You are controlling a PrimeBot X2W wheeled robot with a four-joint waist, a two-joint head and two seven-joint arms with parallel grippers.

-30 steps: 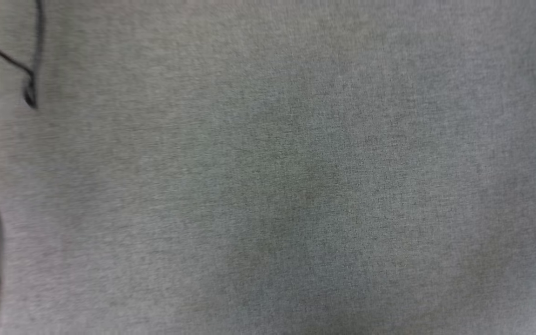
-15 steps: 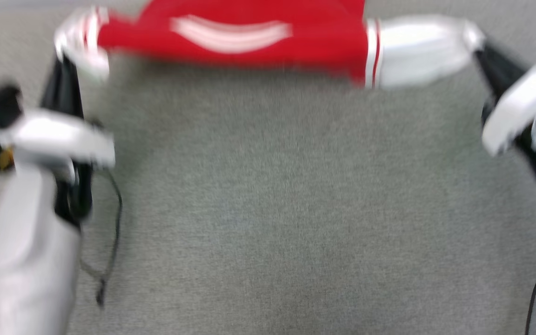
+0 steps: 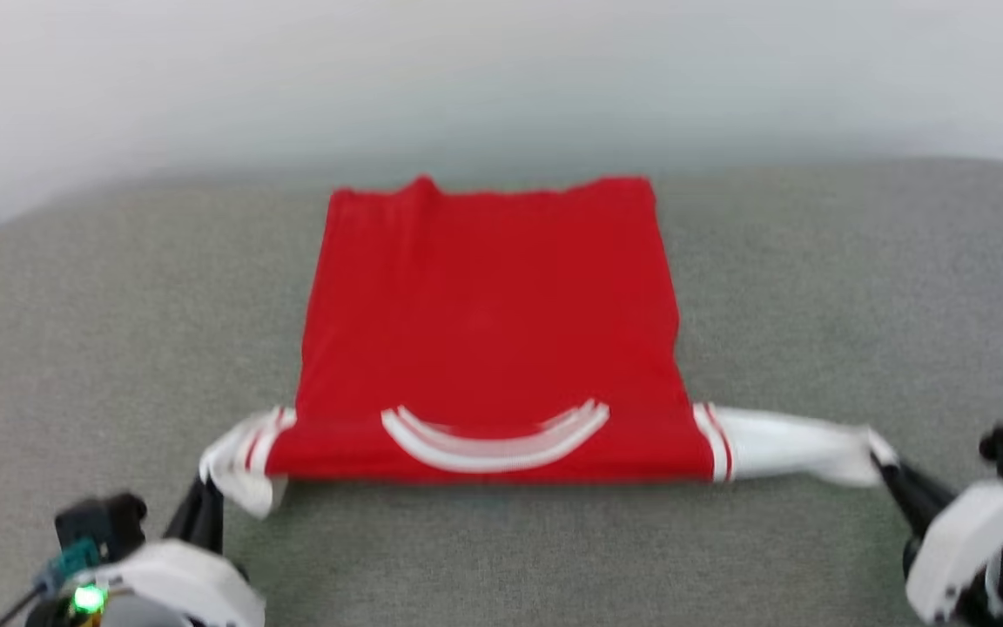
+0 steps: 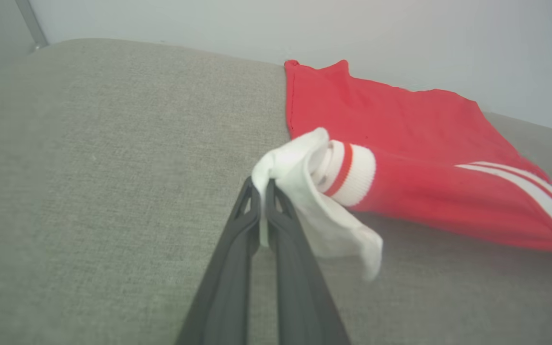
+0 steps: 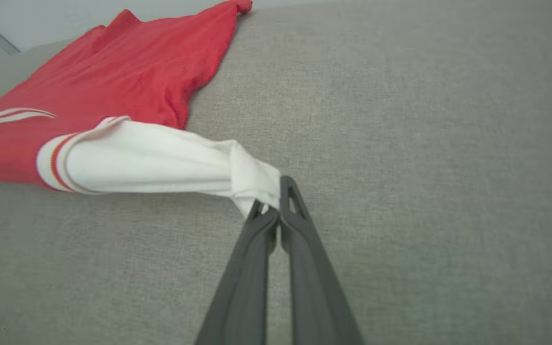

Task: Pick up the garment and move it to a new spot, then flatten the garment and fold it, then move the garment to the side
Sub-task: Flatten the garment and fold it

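left gripper point(image 3: 208, 493) lower left of head frame, jaws clamped shut on the bunched end of the white left sleeve point(image 3: 240, 457). Left wrist view shows cloth pinched right at the tips, with a loose flap hanging below

garment point(image 3: 493, 322) centre frame, red body spread on the grey fabric surface point(image 3: 815, 287), hem toward top of frame, collar trim point(image 3: 493, 440) at the near edge. Both sleeves are pulled out sideways, so the shoulder edge makes 1 straight line between the 2 grippers. Sleeve ends look slightly lifted off the surface, can't confirm

right gripper point(image 3: 883, 466) lower right, jaws closed on the tip of the white right sleeve point(image 3: 789, 444), which is stretched out longer than the left one

key relation: body lies up-frame of both grippers, with its long axis top-to-bottom, square to the gripper-to-gripper line. Each arm has its own side, neither is nearer

my read: flatten step. The shoulder edge needs to go down level, and the left sleeve is crumpled, so it's likely to land creased
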